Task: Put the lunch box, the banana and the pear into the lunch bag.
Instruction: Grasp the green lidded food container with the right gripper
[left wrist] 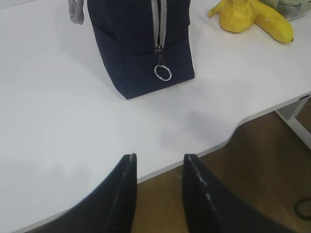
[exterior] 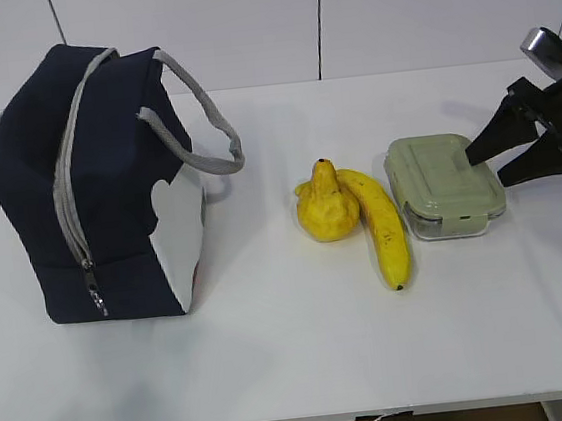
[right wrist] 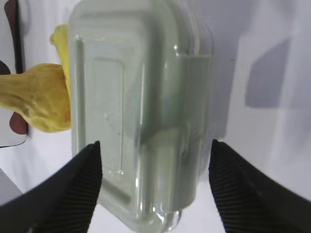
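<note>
The lunch box (exterior: 444, 184), clear with a sage-green lid, lies on the white table right of the banana (exterior: 380, 222) and the pear (exterior: 325, 205). My right gripper (exterior: 486, 164) is open just right of the box, fingertips near its right end. In the right wrist view the box (right wrist: 138, 107) lies between the wide-open fingers (right wrist: 80, 187), apart from both; the pear (right wrist: 39, 97) is at the left. The navy lunch bag (exterior: 97, 185) stands at the left, its zipper shut. My left gripper (left wrist: 159, 162) is open and empty over the table's front edge, with the bag (left wrist: 141, 41) ahead.
The bag's zipper pull ring (left wrist: 163, 72) hangs on its near end. Grey rope handles (exterior: 195, 109) droop to the bag's right. The table's front edge (left wrist: 243, 121) curves inward, with the floor below. A white wall is behind the table.
</note>
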{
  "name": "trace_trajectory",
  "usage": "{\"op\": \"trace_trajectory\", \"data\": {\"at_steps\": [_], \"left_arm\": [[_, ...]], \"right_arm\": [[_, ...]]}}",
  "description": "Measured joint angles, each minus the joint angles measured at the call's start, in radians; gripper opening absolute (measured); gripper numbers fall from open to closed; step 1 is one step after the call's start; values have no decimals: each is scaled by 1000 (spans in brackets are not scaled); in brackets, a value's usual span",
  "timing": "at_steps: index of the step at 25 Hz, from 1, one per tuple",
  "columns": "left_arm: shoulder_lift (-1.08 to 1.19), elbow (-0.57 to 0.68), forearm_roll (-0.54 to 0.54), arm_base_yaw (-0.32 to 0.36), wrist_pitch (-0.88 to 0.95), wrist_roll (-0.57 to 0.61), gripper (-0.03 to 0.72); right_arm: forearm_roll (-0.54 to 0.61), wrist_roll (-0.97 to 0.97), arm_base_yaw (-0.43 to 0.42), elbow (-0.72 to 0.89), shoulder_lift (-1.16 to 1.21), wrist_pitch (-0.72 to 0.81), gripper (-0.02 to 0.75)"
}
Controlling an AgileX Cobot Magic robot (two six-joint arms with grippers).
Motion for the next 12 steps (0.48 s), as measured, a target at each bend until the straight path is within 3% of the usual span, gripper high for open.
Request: {"op": "trace_trajectory", "data": {"at_steps": [12], "left_arm": [[0, 0, 0, 0, 0, 0, 244]], "right_arm": [[62, -38, 0, -33, 63, -5, 547]]}}
